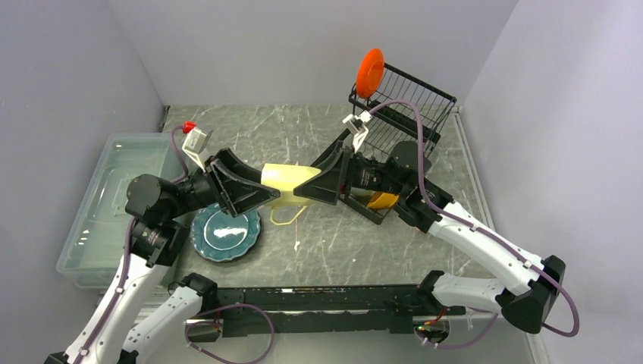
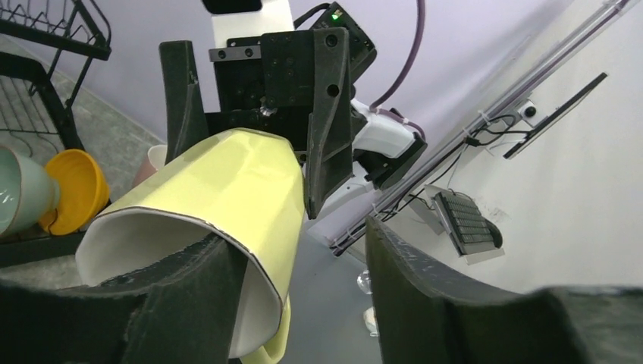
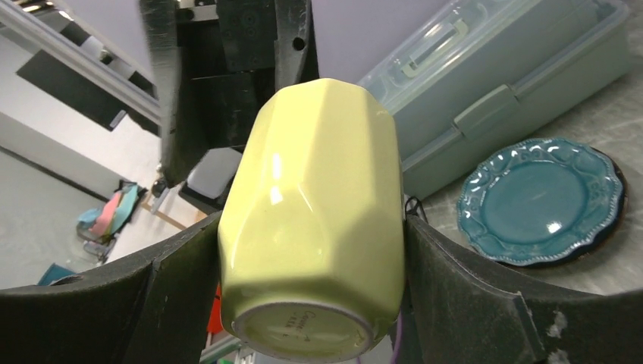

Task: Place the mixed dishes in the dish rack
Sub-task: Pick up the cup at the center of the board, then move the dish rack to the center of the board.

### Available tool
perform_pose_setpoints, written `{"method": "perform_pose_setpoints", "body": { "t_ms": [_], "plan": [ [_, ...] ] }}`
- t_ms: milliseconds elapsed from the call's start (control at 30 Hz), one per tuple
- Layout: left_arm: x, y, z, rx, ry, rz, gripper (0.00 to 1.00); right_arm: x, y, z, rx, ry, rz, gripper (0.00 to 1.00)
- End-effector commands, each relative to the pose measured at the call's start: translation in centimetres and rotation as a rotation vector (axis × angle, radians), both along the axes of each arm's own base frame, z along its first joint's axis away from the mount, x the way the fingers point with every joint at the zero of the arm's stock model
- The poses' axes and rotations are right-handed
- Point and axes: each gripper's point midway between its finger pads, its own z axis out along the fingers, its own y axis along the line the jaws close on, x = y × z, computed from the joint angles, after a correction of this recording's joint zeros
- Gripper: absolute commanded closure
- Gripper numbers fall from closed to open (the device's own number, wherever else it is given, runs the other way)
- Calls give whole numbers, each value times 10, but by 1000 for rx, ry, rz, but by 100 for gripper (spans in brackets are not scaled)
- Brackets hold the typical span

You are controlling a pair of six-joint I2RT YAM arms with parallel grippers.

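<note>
Right gripper (image 3: 307, 227) is holding the pale yellow mug (image 3: 315, 220) by its body. Both black fingers are pressing against the two sides of the mug, and the base of the mug is facing the wrist camera. The jaws are standing wide, because the mug is filling the whole space between them. The mug is lying on its side in the air above the table (image 1: 303, 129), between the two arms, with its mouth pointing to the left arm.

At that mouth end the left gripper (image 2: 299, 246) is standing open. One finger (image 2: 189, 303) is sitting at the rim and seems to be reaching inside the mouth. The other finger (image 2: 425, 288) is standing clearly apart from the outside wall, so this gripper is not clamping anything.

Under the left gripper a teal plate (image 1: 225, 233) is lying flat on the table, near the clear plastic bin (image 1: 106, 205) at the left edge. The dish rack (image 1: 409, 106) is standing at the far right of the table, behind the right arm. The small orange-red plate (image 1: 370, 72) is standing upright at the upper left corner of its raised basket. In the lower part, the orange-yellow bowl (image 2: 76, 189) and the pale green bowl (image 2: 23, 201) are leaning on their edges, just beside each other.
</note>
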Motion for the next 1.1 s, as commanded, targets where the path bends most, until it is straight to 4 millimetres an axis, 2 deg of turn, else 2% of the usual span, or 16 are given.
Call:
{"method": "perform_pose_setpoints", "body": {
  "t_ms": [0,33,67,233,433,567,867,1067],
  "plan": [
    [-2,5,12,35,-79,55,28,-9,-18,48,76,-135,-53,51],
    [1,6,10,56,-86,69,6,-8,-20,49,68,-141,-69,52],
    [5,6,4,85,-72,86,1,-6,-22,49,60,-146,-85,53],
    [17,10,-10,164,-52,159,1,-5,-31,49,29,-168,-134,53],
    [28,18,-25,262,-35,240,1,8,-49,45,-67,-200,-268,53],
    [33,19,-34,310,-23,255,1,26,-68,34,-210,-210,-401,54],
    [42,16,-71,380,41,245,0,61,-120,18,-498,-224,-682,54],
    [55,9,-107,440,140,213,1,66,-153,14,-636,-223,-790,55]
  ]
}}
